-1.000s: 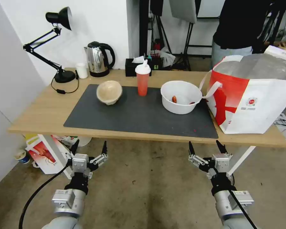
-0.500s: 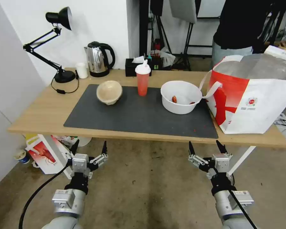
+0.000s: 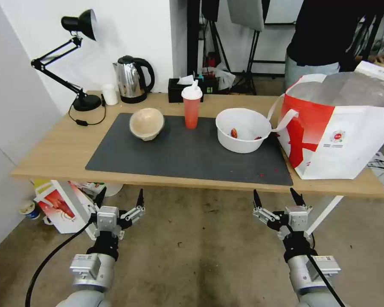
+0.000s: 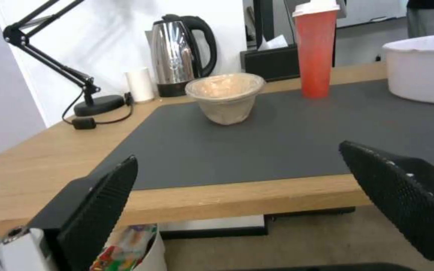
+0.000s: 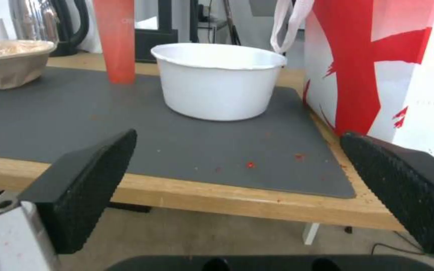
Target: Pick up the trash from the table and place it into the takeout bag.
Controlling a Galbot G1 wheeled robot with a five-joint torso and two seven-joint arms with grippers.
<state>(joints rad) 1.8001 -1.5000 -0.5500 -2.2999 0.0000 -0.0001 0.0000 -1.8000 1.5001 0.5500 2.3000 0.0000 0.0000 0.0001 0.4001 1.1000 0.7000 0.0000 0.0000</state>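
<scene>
On the dark grey mat of the table [image 3: 51,157] stand a beige paper bowl [image 3: 146,123], a red cup with a white lid [image 3: 191,108] and a wide white bowl [image 3: 242,130] with red scraps inside. The takeout bag [image 3: 341,128], white with a red side panel, stands at the table's right end, its top open. My left gripper [image 3: 119,198] and right gripper [image 3: 277,197] are held open in front of the table's front edge, both empty. The beige bowl [image 4: 225,96] and the red cup [image 4: 315,47] lie ahead of the left gripper; the white bowl [image 5: 219,80] and the bag [image 5: 382,64] lie ahead of the right gripper.
At the table's back stand a black desk lamp [image 3: 79,59], a small white cup [image 3: 110,94], a steel kettle [image 3: 132,79] and a black tissue box [image 3: 184,88]. A red-and-white carton [image 3: 59,204] sits on the floor under the left end. A person stands behind the bag.
</scene>
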